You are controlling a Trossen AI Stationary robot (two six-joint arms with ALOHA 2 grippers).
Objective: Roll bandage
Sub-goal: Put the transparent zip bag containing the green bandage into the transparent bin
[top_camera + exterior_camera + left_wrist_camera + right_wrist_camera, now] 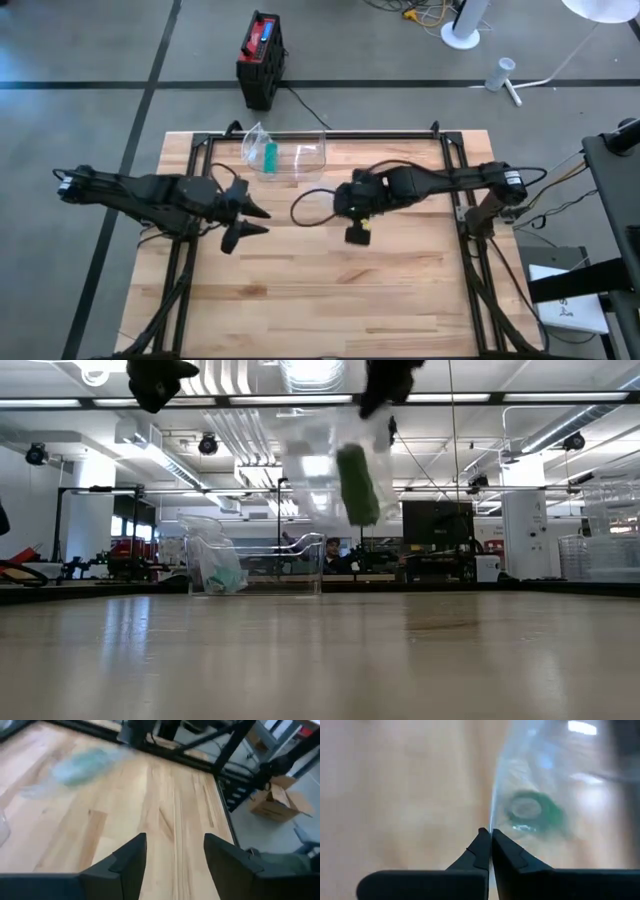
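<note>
Two arms hover over the table: the right gripper (491,836), jaws pinched tight on a clear plastic bag (545,780), dangles the green bandage roll (532,810) inside it mid-table, presumably for the clear bin; the left gripper (175,852) waits half-open, empty

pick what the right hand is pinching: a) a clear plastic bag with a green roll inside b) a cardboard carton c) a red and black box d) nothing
a: in the right wrist view the right hand has its fingers shut on the edge of the clear plastic bag, with the green bandage roll showing through it.
</note>
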